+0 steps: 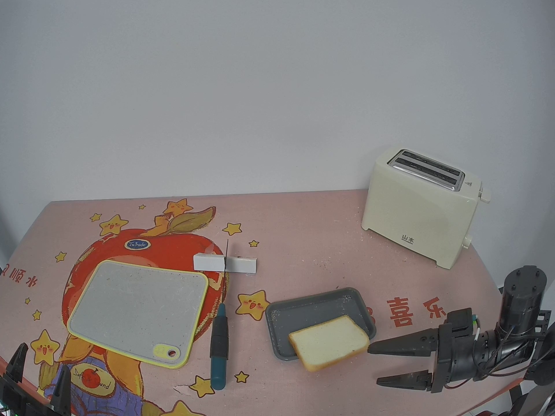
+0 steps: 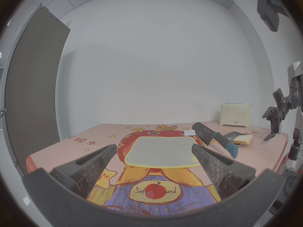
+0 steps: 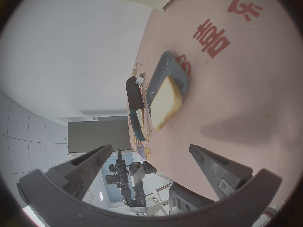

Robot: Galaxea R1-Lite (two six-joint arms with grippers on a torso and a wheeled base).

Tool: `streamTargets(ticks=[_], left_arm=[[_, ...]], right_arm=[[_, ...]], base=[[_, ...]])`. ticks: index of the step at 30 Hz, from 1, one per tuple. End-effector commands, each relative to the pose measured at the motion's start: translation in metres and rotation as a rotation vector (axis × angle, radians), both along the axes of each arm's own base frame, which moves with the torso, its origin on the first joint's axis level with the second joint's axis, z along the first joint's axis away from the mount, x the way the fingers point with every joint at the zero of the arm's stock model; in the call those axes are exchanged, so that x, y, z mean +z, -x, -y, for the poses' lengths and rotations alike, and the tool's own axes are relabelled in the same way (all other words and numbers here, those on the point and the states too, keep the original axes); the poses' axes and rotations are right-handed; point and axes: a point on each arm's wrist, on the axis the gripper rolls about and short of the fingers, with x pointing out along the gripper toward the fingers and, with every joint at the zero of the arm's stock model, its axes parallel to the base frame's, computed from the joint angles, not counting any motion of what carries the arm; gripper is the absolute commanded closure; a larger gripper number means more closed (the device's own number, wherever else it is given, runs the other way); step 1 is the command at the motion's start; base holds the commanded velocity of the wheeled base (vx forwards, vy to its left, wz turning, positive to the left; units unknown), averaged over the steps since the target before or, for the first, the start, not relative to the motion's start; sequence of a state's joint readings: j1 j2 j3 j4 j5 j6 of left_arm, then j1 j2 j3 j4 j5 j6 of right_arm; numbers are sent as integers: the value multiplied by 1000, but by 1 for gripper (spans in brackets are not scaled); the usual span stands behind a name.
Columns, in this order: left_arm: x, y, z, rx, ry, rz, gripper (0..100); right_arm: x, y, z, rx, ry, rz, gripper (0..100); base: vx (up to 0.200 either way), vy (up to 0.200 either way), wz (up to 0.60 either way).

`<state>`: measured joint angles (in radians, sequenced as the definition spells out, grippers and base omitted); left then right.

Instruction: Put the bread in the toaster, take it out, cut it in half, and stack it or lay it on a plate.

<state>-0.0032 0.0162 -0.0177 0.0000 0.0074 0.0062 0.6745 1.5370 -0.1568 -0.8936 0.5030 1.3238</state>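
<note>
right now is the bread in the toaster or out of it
Out. The bread lies on the grey tray, overhanging its near edge, apart from the toaster, whose slots show nothing sticking up.

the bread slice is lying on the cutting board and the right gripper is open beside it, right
Not quite. The bread slice lies on the grey tray, overhanging its near edge, not on the cutting board; the head view shows this. The right gripper is indeed open beside it.
</note>
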Motion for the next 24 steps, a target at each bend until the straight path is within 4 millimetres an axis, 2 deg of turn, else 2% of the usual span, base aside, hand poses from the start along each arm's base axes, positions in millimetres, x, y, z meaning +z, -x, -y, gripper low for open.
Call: streamTargets(ticks=[1,10,19,24], left_arm=[[-5,0,0,0,0,-6,0],[-5,0,0,2,0,-6,0],[-5,0,0,0,0,-6,0],[-5,0,0,0,-2,-6,0]], right_arm=[[-13,-11,-10,-5,20,-48,0],[-23,-22,-19,-5,24,-59,0],[-12,-31,-26,-49,-75,-78,0],[-15,-38,-25,-85,-98,-98,0]], base=[[0,0,0],[0,0,0],[0,0,0],[0,0,0]])
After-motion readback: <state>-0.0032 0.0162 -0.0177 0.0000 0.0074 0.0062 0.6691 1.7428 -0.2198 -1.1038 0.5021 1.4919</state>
